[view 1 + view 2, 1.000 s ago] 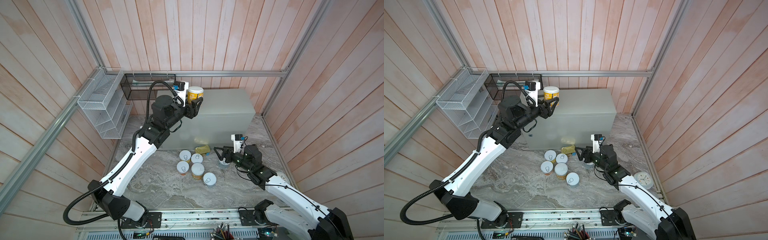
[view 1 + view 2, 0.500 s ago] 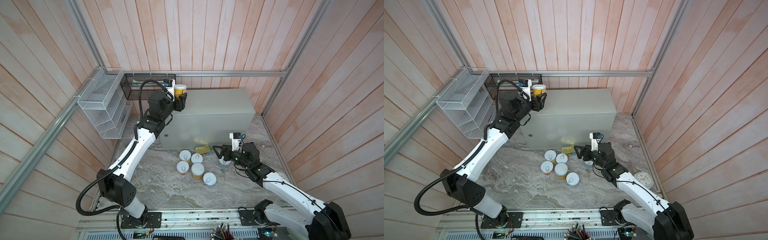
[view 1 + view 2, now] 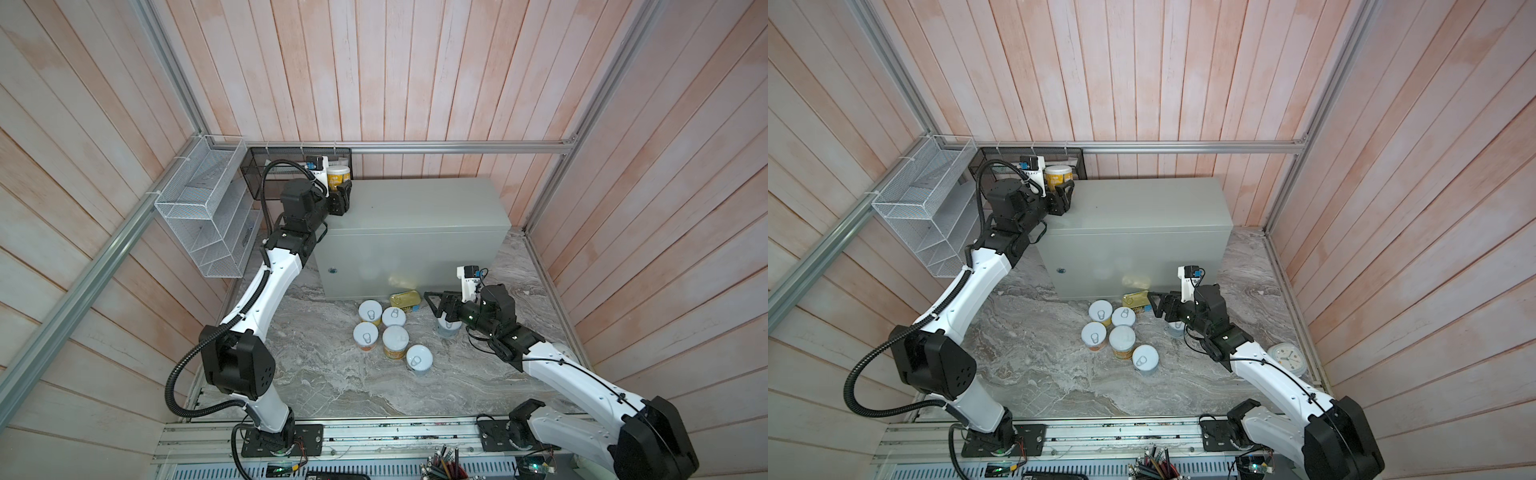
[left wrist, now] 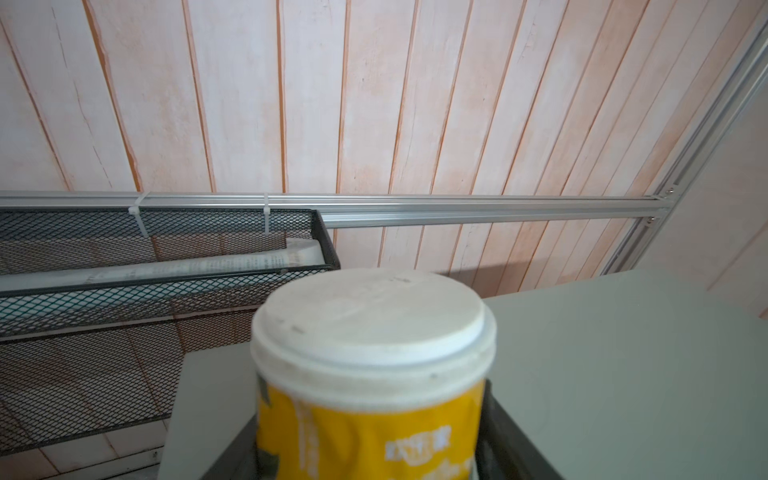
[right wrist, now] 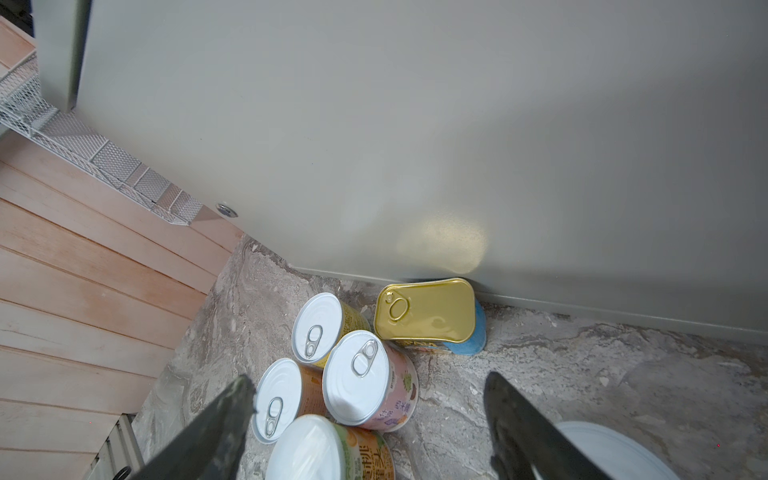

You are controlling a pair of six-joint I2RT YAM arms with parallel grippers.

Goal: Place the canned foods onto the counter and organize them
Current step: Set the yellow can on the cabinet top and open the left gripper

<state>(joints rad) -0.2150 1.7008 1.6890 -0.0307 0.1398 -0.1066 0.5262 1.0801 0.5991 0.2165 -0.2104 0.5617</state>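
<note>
Swung from mid-counter a second ago, the left gripper [image 3: 341,196] now clamps the yellow can [image 3: 337,179] at the left rear corner of the counter [image 3: 415,216]. The can's base is hidden, so contact is unclear. Meanwhile the right gripper [image 5: 369,380] hangs wide open and empty above the marble floor [image 3: 332,374], half hiding a pale can [image 3: 449,331]. Nearby, five cans [image 3: 394,336] and a gold tin [image 3: 405,299] sit by the counter's front.

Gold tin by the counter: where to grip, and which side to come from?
Probably top-down, on its two short ends. The gold tin stands top-up with its back long side against the counter, so no finger fits behind. The end nearer the right gripper faces bare floor; the other sits close to a yellow can, so that gap looks tight.
</note>
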